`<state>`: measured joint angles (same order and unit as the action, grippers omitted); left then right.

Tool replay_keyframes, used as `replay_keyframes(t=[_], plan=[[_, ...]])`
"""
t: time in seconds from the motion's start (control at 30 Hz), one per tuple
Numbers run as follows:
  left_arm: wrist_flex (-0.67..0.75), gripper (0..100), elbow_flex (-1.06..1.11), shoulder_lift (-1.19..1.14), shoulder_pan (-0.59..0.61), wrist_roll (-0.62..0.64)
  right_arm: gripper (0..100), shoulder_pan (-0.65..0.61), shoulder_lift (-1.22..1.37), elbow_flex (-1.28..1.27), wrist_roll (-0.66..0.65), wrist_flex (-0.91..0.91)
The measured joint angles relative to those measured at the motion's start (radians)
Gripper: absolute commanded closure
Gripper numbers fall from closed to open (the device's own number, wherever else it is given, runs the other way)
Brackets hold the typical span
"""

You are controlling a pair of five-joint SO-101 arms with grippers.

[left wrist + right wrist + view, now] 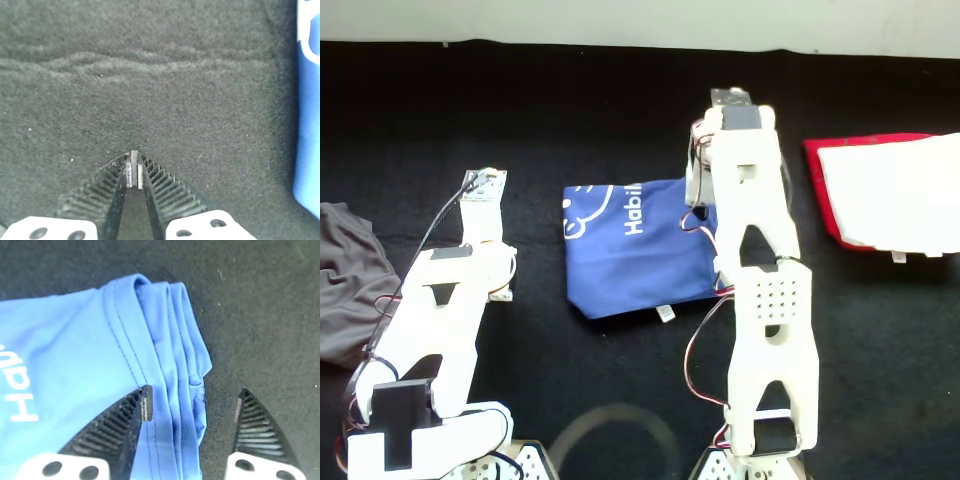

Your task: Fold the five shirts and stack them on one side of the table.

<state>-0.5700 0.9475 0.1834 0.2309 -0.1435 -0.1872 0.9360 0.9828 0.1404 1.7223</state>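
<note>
Even overhead light. In the high view we see the white shirt washed out almost to blank, and a faint pale ring of glare low on the black table cloth. We note only soft, narrow shadows along the folds of the blue shirt.

From above, the right arm covers the blue shirt along one side edge. The picture's left edge cuts off the grey shirt and its right edge the white shirt, which hides most of the red shirt beneath.
</note>
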Motion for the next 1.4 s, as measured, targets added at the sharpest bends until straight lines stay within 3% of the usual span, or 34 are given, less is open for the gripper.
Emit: replay_keyframes(t=[0.37,0.43,0.53,0.9,1.03,1.2,1.4], plan=[[0.0,99,0.0,0.0,0.0,0.0,74.4,-0.003,0.112,0.009,-0.002,-0.063],[0.0,99,0.0,0.0,0.0,0.0,80.7,-0.003,0.115,0.006,-0.002,-0.063],[0.0,99,0.0,0.0,0.0,0.0,99.8,-0.003,0.115,0.006,-0.002,-0.058],[0.0,99,0.0,0.0,0.0,0.0,99.1,0.02,0.129,0.097,-0.008,-0.002],[0.0,99,0.0,0.0,0.0,0.0,94.1,0.023,0.137,0.196,-0.008,0.026],[0.0,99,0.0,0.0,0.0,0.0,70.1,0.023,0.137,0.218,-0.049,0.031],[0.0,99,0.0,0.0,0.0,0.0,67.5,0.025,0.137,0.224,-0.052,0.031]])
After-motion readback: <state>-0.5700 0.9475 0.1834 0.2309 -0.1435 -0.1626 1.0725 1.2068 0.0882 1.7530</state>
